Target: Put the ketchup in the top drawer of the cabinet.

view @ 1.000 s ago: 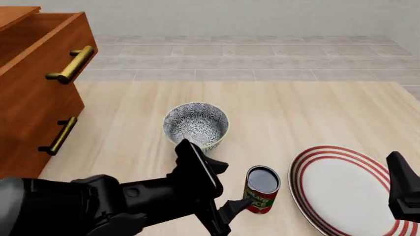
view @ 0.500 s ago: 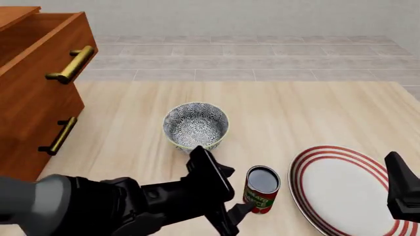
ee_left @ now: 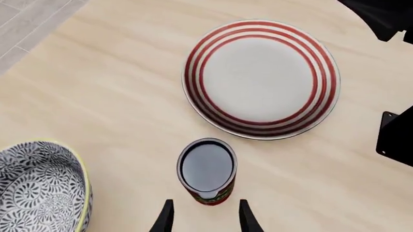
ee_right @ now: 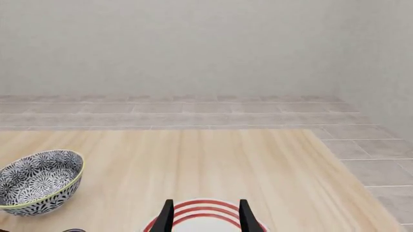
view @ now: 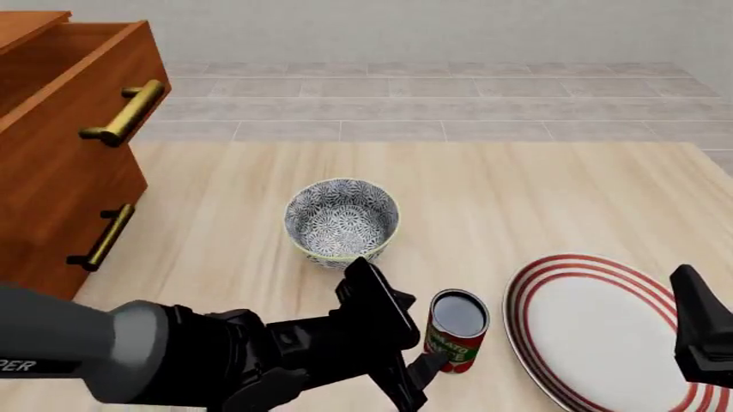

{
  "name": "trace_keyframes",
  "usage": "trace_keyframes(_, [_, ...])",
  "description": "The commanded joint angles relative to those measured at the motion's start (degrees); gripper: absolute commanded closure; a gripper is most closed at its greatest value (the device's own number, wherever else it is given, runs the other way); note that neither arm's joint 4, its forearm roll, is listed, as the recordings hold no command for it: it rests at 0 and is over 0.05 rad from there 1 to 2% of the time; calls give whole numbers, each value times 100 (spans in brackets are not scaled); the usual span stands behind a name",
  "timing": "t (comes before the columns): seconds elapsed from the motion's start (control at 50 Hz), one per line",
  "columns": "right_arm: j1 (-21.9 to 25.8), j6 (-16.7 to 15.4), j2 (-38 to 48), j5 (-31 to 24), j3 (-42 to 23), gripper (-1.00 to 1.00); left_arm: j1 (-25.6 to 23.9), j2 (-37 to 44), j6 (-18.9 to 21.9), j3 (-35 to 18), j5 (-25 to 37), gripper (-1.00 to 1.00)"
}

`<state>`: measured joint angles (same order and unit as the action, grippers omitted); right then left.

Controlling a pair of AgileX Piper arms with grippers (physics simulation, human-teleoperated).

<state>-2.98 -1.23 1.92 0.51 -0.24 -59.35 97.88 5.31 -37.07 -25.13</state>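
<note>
The ketchup (view: 457,330), a small red can with a green-and-white label and a dark top, stands upright on the table between the bowl and the plate. My left gripper (view: 414,339) is open right beside it on its left. In the left wrist view the ketchup (ee_left: 207,169) stands just beyond the open left gripper (ee_left: 205,217), in line with the gap. The cabinet (view: 51,197) stands at the far left, its top drawer (view: 86,73) pulled out, brass handle (view: 124,112) showing. My right gripper (view: 696,330) is open and empty over the plate; it also shows in the right wrist view (ee_right: 205,217).
A patterned grey bowl (view: 342,219) stands behind the ketchup, also in the left wrist view (ee_left: 38,188) and the right wrist view (ee_right: 38,181). A red-striped white plate (view: 596,330) lies to the right of the ketchup. A lower drawer handle (view: 103,236) juts from the cabinet front.
My left arm has moved to the right, bringing its open gripper closer to the ketchup. The ketchup and the right arm have stayed put.
</note>
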Motion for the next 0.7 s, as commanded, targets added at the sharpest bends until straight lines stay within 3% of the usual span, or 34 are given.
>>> trace_keyframes(0.02, [0,10,49,26,1,-100,10,221,34,-116,-42,-100])
trace_keyframes(0.7, [-27,114,173,93,4,-100,2,987,-17,-572,-191,-100])
